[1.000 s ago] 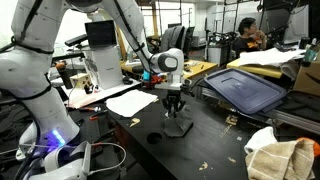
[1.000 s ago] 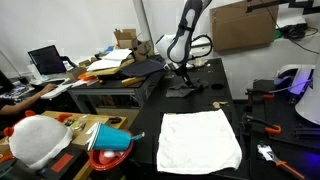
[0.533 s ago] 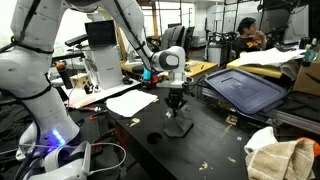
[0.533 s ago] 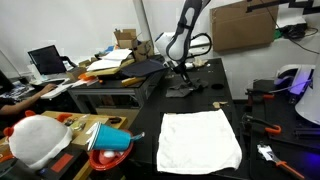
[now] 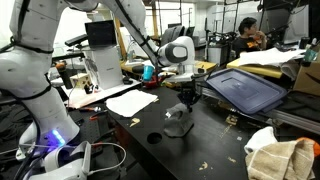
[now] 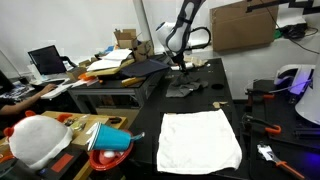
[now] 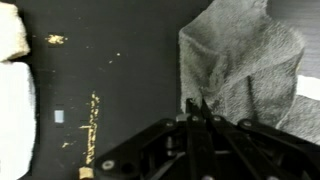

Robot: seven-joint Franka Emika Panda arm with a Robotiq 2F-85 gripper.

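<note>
**Q:** How are the jaws seen?

**A:** The gripper (image 7: 197, 104) is pictured with its jaws drawn tight together. In the wrist view the tips are met on the near edge of a grey cloth (image 7: 242, 70), and a fold of it is pinched between them.

**Q:** Where is the cloth found?

**A:** It is shown crumpled on the black table (image 7: 130, 50), directly under the gripper. In an exterior view (image 5: 178, 127) its upper part is gathered toward the fingertips while the rest is left resting on the tabletop. How much of it is clear of the surface cannot be told.

**Q:** What is seen around it?

**A:** Pale crumbs (image 7: 90, 120) are scattered on the table just beside the cloth. A white sheet (image 5: 132, 102) is laid flat near it, and a dark tray (image 5: 245, 88) is propped at a tilt on the other side. A white towel (image 6: 200, 140) is spread flat on the same table, well apart from the cloth. A person (image 5: 246, 34) is seated far in the background.
</note>
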